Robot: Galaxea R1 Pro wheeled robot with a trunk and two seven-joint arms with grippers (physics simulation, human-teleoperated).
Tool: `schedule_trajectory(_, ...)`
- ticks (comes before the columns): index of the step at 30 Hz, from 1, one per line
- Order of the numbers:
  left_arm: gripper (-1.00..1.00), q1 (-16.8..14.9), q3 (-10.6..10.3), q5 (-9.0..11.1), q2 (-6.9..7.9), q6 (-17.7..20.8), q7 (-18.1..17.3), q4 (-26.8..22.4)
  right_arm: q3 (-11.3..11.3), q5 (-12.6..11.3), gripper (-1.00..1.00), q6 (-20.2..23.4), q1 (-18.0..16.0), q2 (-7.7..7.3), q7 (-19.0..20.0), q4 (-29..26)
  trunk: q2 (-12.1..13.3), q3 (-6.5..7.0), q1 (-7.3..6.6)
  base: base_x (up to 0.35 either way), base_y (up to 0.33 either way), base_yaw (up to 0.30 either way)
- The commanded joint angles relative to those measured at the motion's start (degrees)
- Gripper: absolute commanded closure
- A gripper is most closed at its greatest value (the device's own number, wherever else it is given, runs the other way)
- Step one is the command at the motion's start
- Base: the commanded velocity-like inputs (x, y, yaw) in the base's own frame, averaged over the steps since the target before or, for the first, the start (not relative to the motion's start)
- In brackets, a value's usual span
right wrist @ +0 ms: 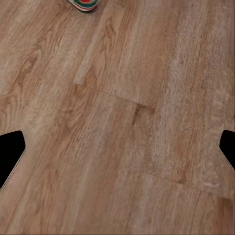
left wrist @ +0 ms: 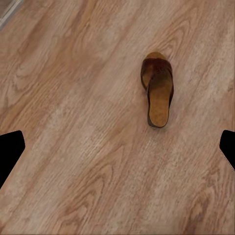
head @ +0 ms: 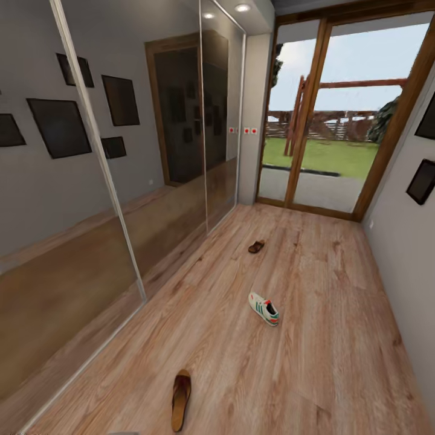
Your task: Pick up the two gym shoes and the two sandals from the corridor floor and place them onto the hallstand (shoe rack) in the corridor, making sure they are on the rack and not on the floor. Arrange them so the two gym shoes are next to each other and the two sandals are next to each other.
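Wood-grain corridor floor [head: 314, 362] bearing one gym shoe [head: 264, 309] as landmark, with one sandal [head: 180, 399] nearer the robot and another [head: 256, 246] beyond the shoe toward the glass door [head: 338, 121]; none racked yet, both arms' fingers spread empty.

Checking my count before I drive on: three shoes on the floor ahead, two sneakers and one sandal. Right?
Not quite. The head view shows three on the floor, but two sandals, near and far, and one sneaker.
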Motion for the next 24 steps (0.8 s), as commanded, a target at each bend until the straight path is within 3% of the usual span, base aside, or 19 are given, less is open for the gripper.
schedule_trajectory(1, -1.00, 0.0, 0.0, 0.2, -0.01, -0.2, 0.0, 0.1, 0.0, 0.0, -1.00, -0.2, 0.0, 0.00, 0.0, 0.0, 0.0, -0.05, 0.03, 0.280, -0.168, 0.276)
schedule_trajectory(11, -1.00, 0.0, 0.0, 0.5, -0.01, -0.3, 0.0, 0.0, 0.0, 0.0, -1.00, -0.2, 0.0, 0.00, 0.0, 0.0, 0.0, -0.07, 0.03, 0.280, -0.168, 0.246)
schedule_trajectory(24, -1.00, 0.0, 0.3, 1.0, 0.06, -0.3, 0.0, 0.0, 0.0, 0.0, -1.00, -0.2, 0.0, 0.00, 0.0, 0.0, 0.0, -0.08, 0.03, 0.277, -0.168, 0.044)
